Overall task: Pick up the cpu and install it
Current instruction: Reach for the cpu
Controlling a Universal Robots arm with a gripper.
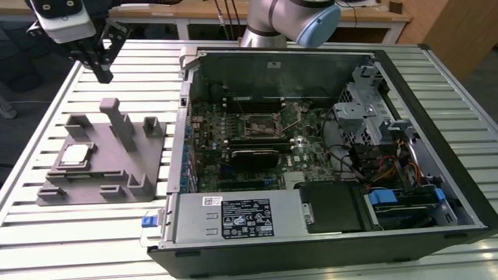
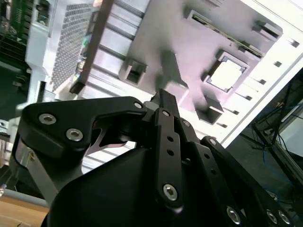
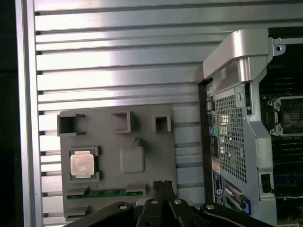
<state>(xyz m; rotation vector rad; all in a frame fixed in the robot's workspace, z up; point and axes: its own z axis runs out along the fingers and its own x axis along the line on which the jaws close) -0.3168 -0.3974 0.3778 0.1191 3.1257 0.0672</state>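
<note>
Nearest the lens in both wrist views is the black gripper (image 3: pixel 162 183), its linkage bars and screws large in the foreground. Its two fingers are pressed together with nothing between them.

The cpu (image 1: pixel 76 153) lies flat, silvery top up, in a square recess of the grey fixture (image 1: pixel 116 175), toward that fixture's left side in the exterior view. It is untouched and well apart from the gripper. The first wrist view shows it framed by the recess walls (image 3: pixel 83 164), and the second wrist view shows it as a bright square in the same pocket (image 2: pixel 226 74).

Around it the fixture carries upright posts and several open rectangular pockets, and a thin green strip (image 3: pixel 109 192) sits in a slot along one edge. The fixture rests on a slatted aluminium table (image 1: pixel 93 233).

Just beside the fixture, on the exterior view's right, stands an open desktop computer case (image 1: pixel 311 259) lying on its side. Inside are the green motherboard (image 1: pixel 304 157) with its square cpu socket (image 1: pixel 263 125) and, at the near end, the grey power supply (image 1: pixel 233 217).

In the exterior view the gripper (image 1: pixel 104 74) hangs in the air above the table's far left corner, beyond the fixture's far edge. The robot arm (image 1: pixel 288 20) rises behind the case's far wall.
</note>
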